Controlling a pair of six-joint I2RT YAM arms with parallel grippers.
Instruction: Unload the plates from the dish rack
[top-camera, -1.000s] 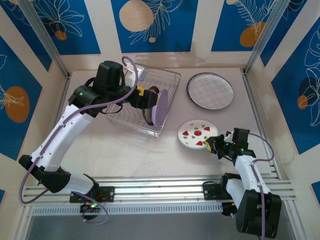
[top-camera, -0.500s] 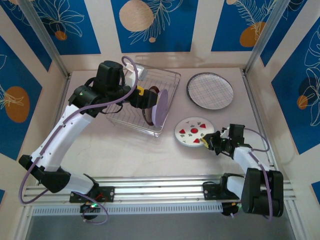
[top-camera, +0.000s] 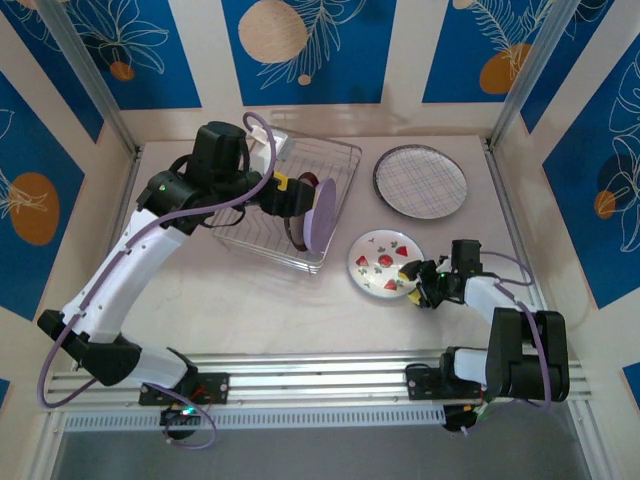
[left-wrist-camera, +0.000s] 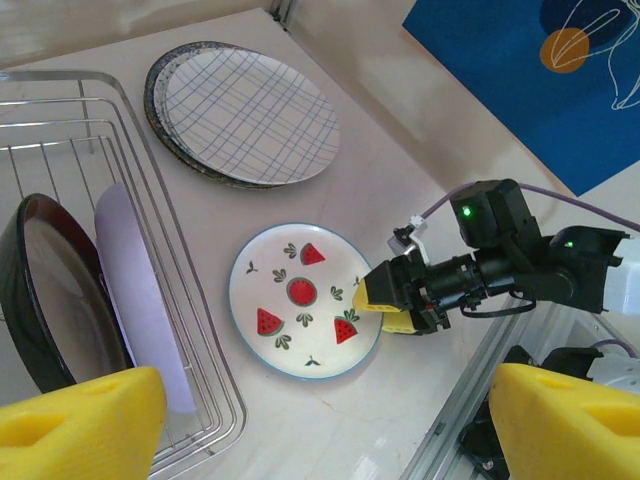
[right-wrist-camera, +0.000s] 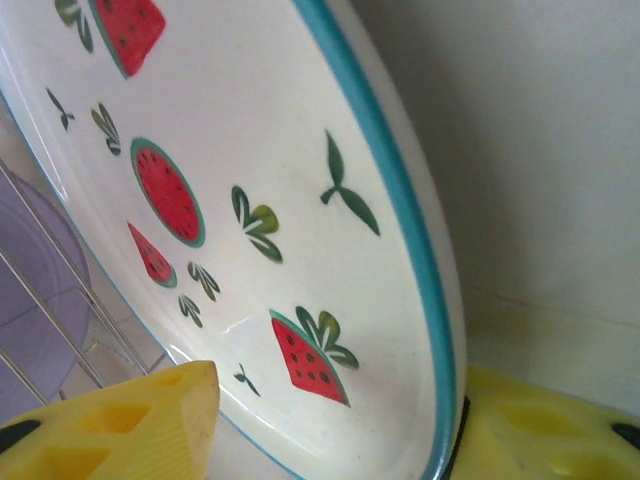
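Top external shows the dish rack (top-camera: 340, 160) at the bench's back-left corner. A lilac plate (top-camera: 322, 215) stands on edge inside, and the left hand (left-wrist-camera: 325, 385) is spread wide by it, likely lining up a grasp. Rightward, the watermelon plate (top-camera: 383, 262) lies flat on the bench. The right hand (top-camera: 418, 290) straddles its rim; it is letting go.

- Square dish rack (top-camera: 330, 160) of thin silver wire: bare metal, bright and shiny.
- Small round white plate with red fruit and teal rim (left-wrist-camera: 303, 298): glazed, glossy, smooth, with soft highlights.
- Lilac round plate (top-camera: 322, 215): smooth, with a satin sheen.
- White round plate with grid lines (left-wrist-camera: 250, 110): smooth, with a mild gloss.
- Pale table (top-camera: 250, 300): smooth and faintly reflective.
- Yellow fingers (right-wrist-camera: 120, 420) of right gripper (top-camera: 416, 283): matt, plastic-looking, with moulded hollows.
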